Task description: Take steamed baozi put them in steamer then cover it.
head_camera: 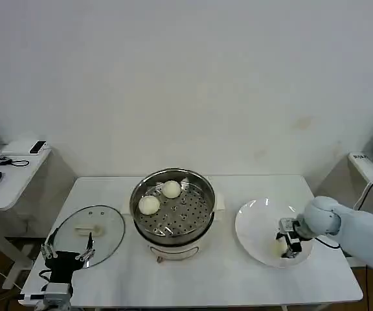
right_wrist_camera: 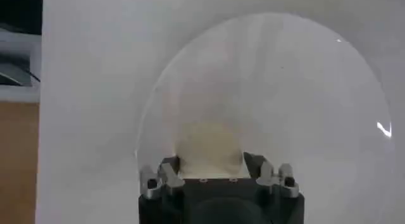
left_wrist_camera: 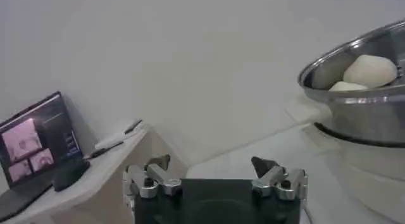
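A baozi (right_wrist_camera: 207,149) on the plate (head_camera: 254,223) is bracketed by the open right claw (right_wrist_camera: 212,163) — not yet gripped; the steamer (head_camera: 173,206) lies leftward — left claw (head_camera: 67,254) parked open.

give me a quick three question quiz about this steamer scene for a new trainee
1. How many baozi lie in the steamer?
2. True or false: the glass lid covers the steamer.
3. Which gripper is at the white plate: A) left gripper, B) right gripper?

Key: 1) Two. 2) False; it lies on the table beside the steamer, near the left gripper. 3) B; its jaws straddle a baozi.
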Robot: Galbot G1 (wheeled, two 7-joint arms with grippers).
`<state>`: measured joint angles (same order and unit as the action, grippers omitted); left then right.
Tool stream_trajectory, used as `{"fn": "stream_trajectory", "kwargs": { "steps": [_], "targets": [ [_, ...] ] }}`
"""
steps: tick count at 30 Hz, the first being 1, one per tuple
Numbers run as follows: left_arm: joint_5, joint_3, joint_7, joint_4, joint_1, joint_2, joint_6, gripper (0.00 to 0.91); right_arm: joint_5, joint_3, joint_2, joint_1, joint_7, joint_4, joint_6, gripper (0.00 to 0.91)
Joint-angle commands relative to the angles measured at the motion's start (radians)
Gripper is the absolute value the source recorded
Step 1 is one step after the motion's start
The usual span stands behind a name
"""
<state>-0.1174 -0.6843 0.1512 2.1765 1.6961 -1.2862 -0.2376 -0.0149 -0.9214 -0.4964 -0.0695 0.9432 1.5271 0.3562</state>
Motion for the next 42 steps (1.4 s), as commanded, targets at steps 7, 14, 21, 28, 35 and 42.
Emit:
{"fn": "stream_trajectory", "kwargs": {
  "steps": [7, 14, 21, 28, 35, 42],
  "targets": [
    [0.001, 0.006, 0.000, 0.007, -0.002, 0.001, 0.000, 0.907, 0.086, -0.073, 0.029, 0.311, 0.050, 0.013, -0.019, 0.635],
    [0.012, -0.002, -0.001, 0.016, -0.001, 0.016, 0.000, 0.907, 0.190, -0.187, -0.124, 0.608, 0.034, -0.063, -0.010, 0.635],
    [0.024, -0.017, 0.000, 0.022, 0.007, 0.021, 0.003, 0.907, 0.286, -0.287, -0.374, 0.782, 0.010, -0.094, 0.012, 0.645],
    [0.024, -0.022, 0.001, 0.036, 0.009, 0.006, 0.002, 0.907, 0.313, -0.303, -0.583, 0.750, -0.008, -0.123, 0.011, 0.645],
    [0.023, -0.034, 0.002, 0.049, 0.013, -0.005, 0.000, 0.907, 0.317, -0.308, -0.788, 0.696, -0.007, -0.179, -0.056, 0.645],
    [0.024, -0.045, 0.003, 0.062, 0.023, -0.019, 0.002, 0.907, 0.215, -0.353, -0.858, 0.641, 0.053, -0.188, -0.174, 0.645]
  ]
}}
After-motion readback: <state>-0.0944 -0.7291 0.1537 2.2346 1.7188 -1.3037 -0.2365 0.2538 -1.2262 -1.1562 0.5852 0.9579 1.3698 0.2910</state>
